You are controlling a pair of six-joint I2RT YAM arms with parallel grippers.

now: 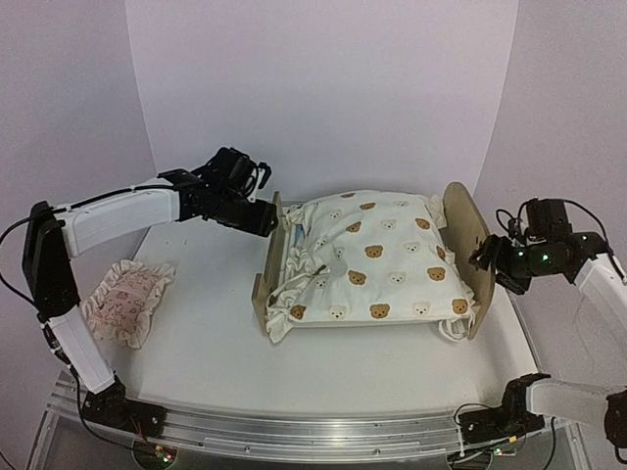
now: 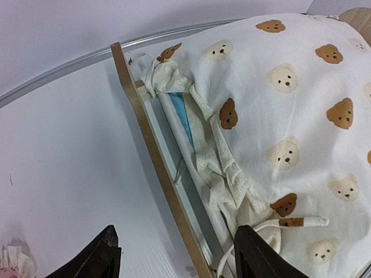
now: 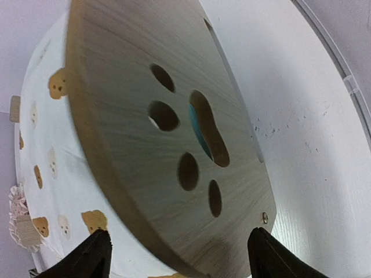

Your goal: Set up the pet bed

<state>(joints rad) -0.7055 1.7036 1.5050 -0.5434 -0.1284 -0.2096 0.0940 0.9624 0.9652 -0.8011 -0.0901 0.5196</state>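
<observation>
Pet bed (image 1: pixel 460 230) at middle of surface (image 1: pixel 216 367), headboard (image 3: pixel 145 127) right, footboard (image 2: pixel 152 152) left; bear-print quilt (image 1: pixel 377 257) draped over it. Left pincer (image 2: pixel 178 258) at footboard's far end, spread open with the board between its jaws, gripping nothing. Right pincer (image 3: pixel 179 255) astride headboard's edge, wide open, gripping nothing. Ruffled pillow (image 1: pixel 125 299) lies near left, well apart from bed

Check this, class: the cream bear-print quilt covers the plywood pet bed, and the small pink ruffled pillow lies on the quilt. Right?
No: the small pink ruffled pillow lies on the white table, left of the plywood pet bed and cream bear-print quilt; see the top external view.
</observation>
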